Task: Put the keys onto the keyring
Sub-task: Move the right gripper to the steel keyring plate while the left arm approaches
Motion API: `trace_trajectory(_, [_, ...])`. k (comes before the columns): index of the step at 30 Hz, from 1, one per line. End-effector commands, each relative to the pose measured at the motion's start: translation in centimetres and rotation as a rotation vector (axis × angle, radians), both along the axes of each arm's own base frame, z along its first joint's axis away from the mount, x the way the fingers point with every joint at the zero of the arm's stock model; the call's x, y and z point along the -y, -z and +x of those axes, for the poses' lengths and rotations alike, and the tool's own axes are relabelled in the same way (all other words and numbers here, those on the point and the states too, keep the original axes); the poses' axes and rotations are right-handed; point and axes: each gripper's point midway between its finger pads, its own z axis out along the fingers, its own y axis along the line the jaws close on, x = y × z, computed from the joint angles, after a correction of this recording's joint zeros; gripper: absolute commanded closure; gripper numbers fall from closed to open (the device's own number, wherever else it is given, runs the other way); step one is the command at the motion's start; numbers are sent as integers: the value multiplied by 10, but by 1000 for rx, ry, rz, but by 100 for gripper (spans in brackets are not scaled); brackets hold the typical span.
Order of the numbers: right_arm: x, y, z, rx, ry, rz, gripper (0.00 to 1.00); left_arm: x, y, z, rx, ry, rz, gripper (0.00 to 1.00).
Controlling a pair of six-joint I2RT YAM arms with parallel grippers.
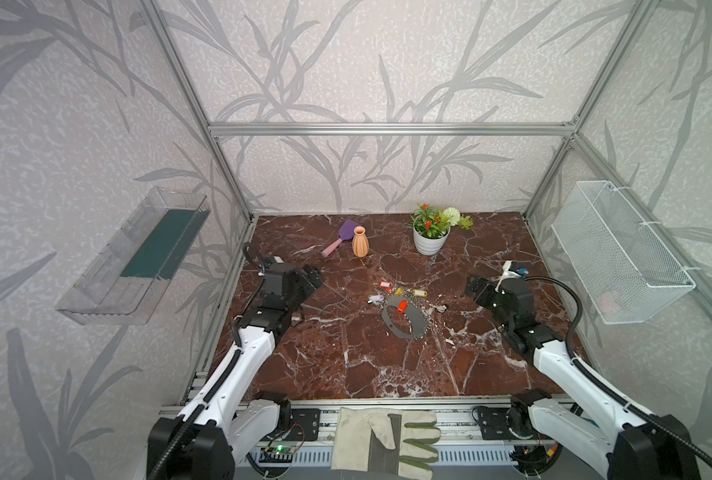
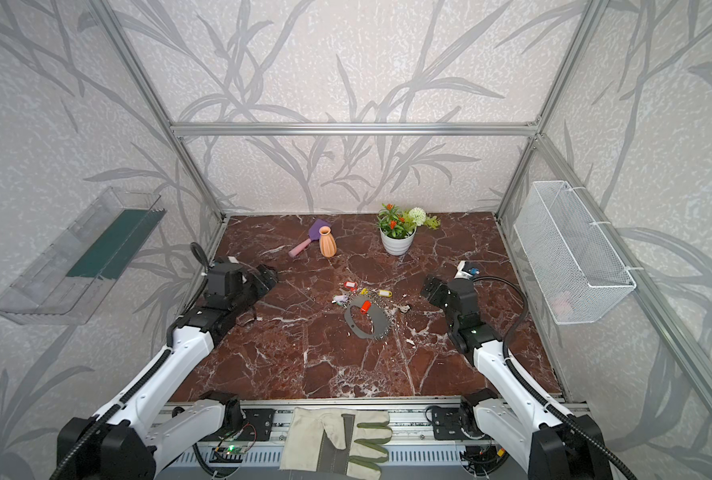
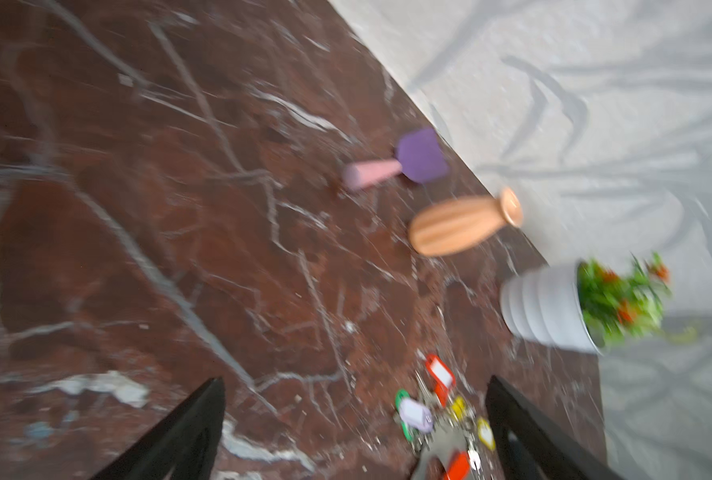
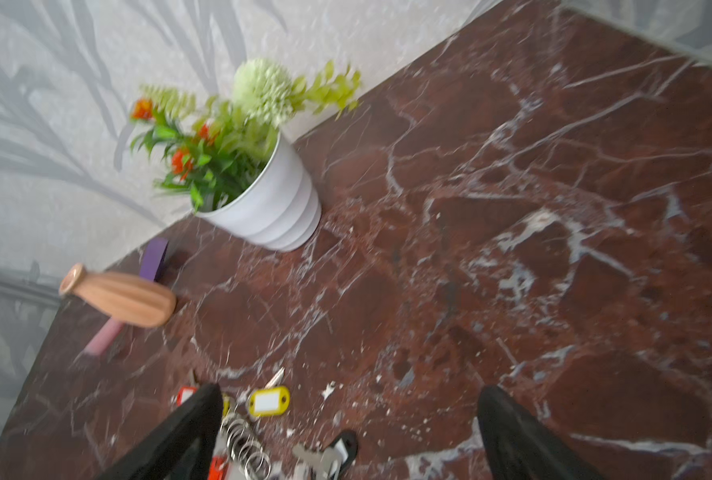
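Left gripper (image 1: 313, 275), right gripper (image 1: 472, 286): spread wide, empty. Keys (image 1: 384, 285) and keyring (image 1: 386, 316) flat on marble (image 1: 346, 353) between both jaw pairs, touching neither. Likely light, thin, slippery; pinch tags across flat faces, plate at bare rim.

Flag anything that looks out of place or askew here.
A work glove lies draped over the front rail. The keys sit clustered at the keyring's far edge, with one orange tag lying across it. Nothing looks spilled or damaged.

Wrist views both motion-blurred; keyring (image 3: 439, 446) cut by frame edge, red key (image 4: 184, 395) half hidden behind right claw (image 4: 350, 390).
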Motion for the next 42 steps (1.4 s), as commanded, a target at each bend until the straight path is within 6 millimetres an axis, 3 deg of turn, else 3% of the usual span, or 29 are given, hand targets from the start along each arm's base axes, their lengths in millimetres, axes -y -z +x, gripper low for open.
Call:
trace_trajectory(1, [-31, 11, -17, -114, -170, -88, 13, 55, -6, -22, 42, 253, 16, 4])
trace_trajectory(4, [-59, 23, -21, -187, -319, -119, 19, 85, -3, -41, 65, 385, 15, 10])
trace_trajectory(9, [-99, 49, -17, -321, -505, -141, 25, 103, 0, -69, 242, 439, 63, 11])
trace_trajectory(14, [-139, 67, -3, -415, -664, -89, 33, 96, -3, -81, 335, 416, 71, 8])
trace_trajectory(20, [-160, 91, 12, -486, -739, -58, 41, 92, -7, -80, 348, 375, 49, 7])
trace_trajectory(29, [-171, 119, 13, -547, -772, 140, 41, 86, -2, -76, 332, 340, 81, 7])
trace_trajectory(37, [-159, 128, 11, -562, -733, 155, 41, 86, 1, -74, 324, 334, 86, 8])
trace_trajectory(42, [-148, 129, 23, -539, -686, 148, 39, 83, 2, -74, 323, 316, 80, 8])
